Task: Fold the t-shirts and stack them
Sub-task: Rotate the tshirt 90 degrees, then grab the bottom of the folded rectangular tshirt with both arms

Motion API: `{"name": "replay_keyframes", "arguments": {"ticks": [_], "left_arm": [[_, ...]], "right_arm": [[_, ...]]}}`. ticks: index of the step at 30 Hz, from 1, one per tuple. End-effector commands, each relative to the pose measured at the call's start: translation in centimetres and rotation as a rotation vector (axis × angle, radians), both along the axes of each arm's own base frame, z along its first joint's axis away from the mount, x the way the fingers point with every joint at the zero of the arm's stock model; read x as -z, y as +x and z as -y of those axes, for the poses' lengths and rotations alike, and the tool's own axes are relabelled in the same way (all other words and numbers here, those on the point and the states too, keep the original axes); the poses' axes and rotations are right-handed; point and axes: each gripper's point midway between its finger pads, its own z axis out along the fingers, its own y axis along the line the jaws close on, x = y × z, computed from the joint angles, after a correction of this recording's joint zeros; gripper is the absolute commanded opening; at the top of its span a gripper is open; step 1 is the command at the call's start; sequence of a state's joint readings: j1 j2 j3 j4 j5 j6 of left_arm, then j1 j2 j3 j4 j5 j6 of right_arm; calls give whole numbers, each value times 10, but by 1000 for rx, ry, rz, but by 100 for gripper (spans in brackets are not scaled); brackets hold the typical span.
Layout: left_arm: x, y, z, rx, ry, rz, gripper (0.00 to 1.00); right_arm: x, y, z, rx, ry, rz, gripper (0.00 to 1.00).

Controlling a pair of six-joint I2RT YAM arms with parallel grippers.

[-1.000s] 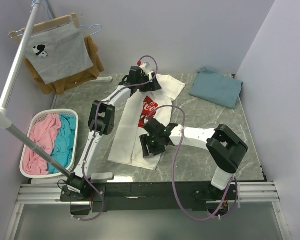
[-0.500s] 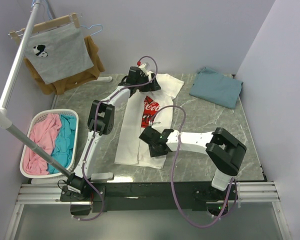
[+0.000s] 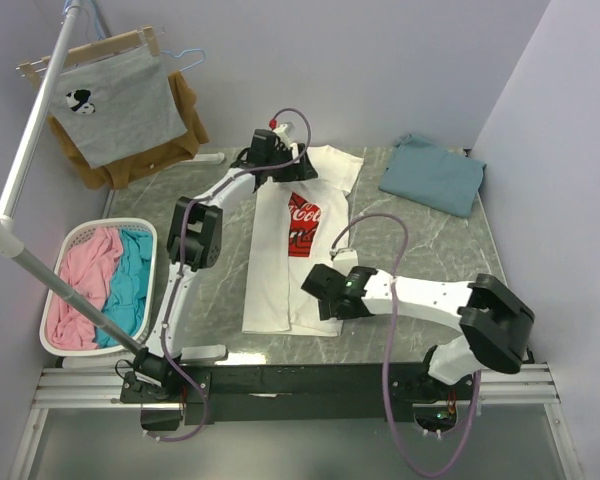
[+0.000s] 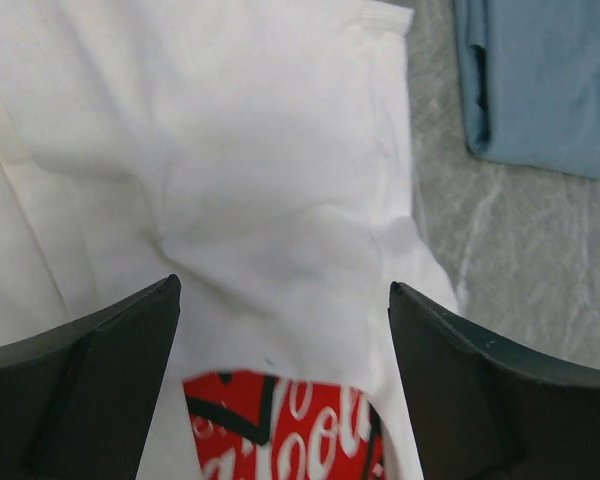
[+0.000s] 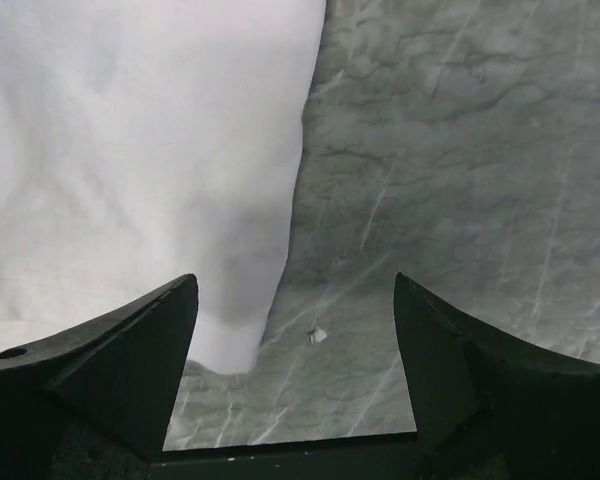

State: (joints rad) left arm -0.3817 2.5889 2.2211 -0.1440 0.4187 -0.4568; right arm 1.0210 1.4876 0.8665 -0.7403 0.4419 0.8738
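Two t-shirts, two arms, one table (image 3: 420, 245).
Nearest, the right gripper (image 5: 295, 290), jaws apart, is over the white t-shirt's (image 3: 285, 265) near hem. Beyond, the left gripper (image 4: 285, 295), jaws apart, hangs above its chest. The folded teal-blue t-shirt (image 3: 435, 178) lies far right.

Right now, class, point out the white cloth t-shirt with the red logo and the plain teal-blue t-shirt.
white t-shirt (image 3: 275, 290): top external view, lower body panel.
teal-blue t-shirt (image 3: 435, 178): top external view, middle of the cloth.
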Motion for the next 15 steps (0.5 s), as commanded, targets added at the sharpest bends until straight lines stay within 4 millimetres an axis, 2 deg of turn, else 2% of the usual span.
{"name": "replay_keyframes", "arguments": {"ticks": [1, 2, 3, 4, 5, 6, 7, 8, 9, 10, 11, 12, 13, 15], "left_arm": [[-145, -20, 4, 16, -77, 234, 91], [-160, -31, -2, 2, -80, 245, 91], [-166, -33, -9, -43, -60, 252, 91], [-169, -37, -15, -71, -47, 250, 91], [-168, -50, -27, -118, -28, 213, 90], [-164, -52, -40, -183, -2, 202, 90], [-130, -66, -53, -218, 47, 133, 90], [-143, -78, -62, -261, 25, 130, 90], [-136, -83, -71, -302, 26, 119, 90], [-99, -100, -83, -338, 62, 45, 90], [-105, -111, -89, -345, 54, 53, 89], [-96, -119, -94, -356, 64, 39, 89], [-76, -138, -106, -376, 91, -5, 89], [-66, -153, -114, -394, 84, -16, 89]], "right_arm": [[-32, 20, -3, -2, 34, 98, 86], [-34, 22, -6, -20, 33, 97, 85], [-31, 23, -11, -37, 27, 83, 84], [-33, 27, -18, -55, 36, 83, 82], [-33, 29, -21, -63, 27, 81, 82], [-26, 30, -24, -75, 8, 63, 79], [-28, 33, -32, -85, 20, 62, 77], [-26, 35, -36, -101, 14, 58, 76], [-20, 34, -42, -112, 24, 34, 75], [-21, 36, -50, -120, 47, 32, 73], [-20, 36, -56, -134, 58, 27, 72], [-18, 34, -66, -149, 95, 4, 72], [-20, 35, -73, -163, 116, 2, 68], [-20, 33, -79, -178, 131, -3, 66]]}}
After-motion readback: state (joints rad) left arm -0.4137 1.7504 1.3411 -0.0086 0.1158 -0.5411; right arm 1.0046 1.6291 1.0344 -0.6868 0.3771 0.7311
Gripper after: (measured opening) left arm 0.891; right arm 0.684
